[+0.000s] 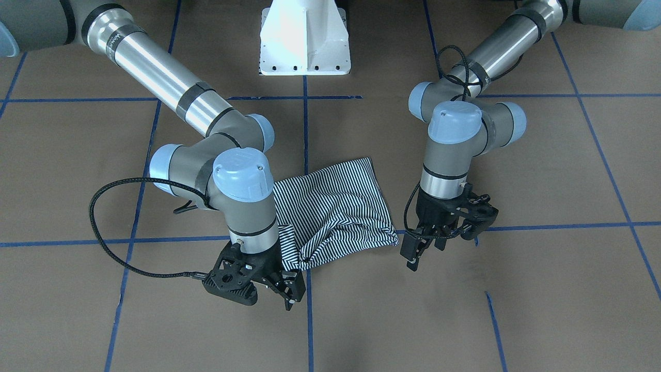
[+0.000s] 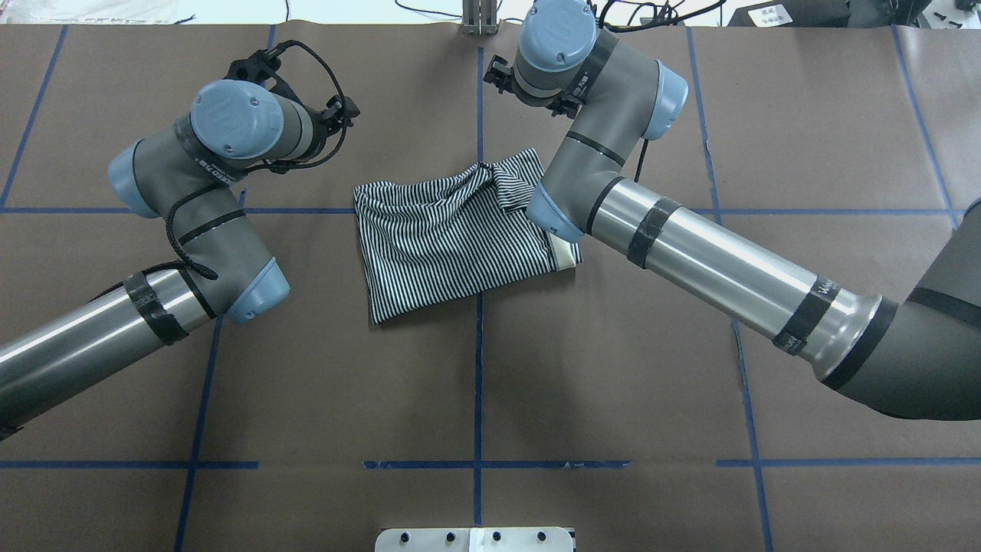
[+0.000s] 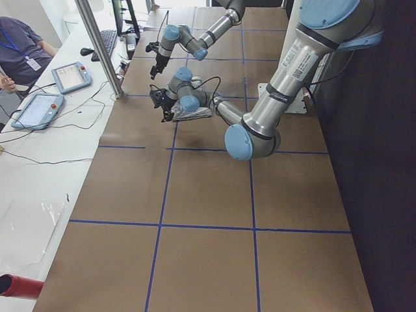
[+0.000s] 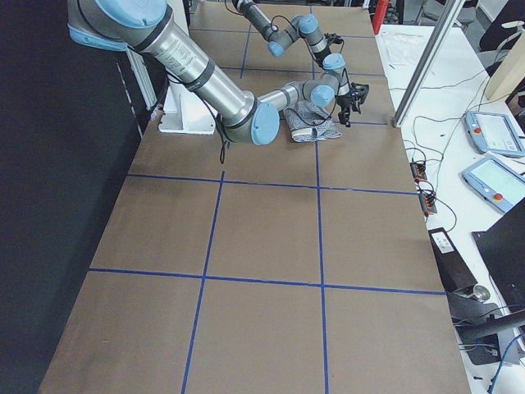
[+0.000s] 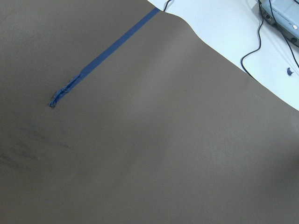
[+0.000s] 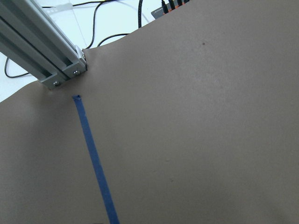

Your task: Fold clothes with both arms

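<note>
On the table [image 1: 516, 310], mid-frame, one striped polo shirt [image 1: 335, 201] is lying between two claws: the left claw [image 1: 426, 250] is hanging released, the right claw [image 1: 284, 289] open too. Only the overhead view is showing the cream collar [image 2: 563, 257].

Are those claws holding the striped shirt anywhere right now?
Seemingly nothing: the polo shirt lies folded on the table, the left gripper open beside it, the right gripper at its edge without visibly pinching cloth.

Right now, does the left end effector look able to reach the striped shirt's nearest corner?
Probably yes. The left end effector hangs open just beside the shirt, with only bare table between them. The right arm is at the shirt's opposite side, out of the way.
</note>
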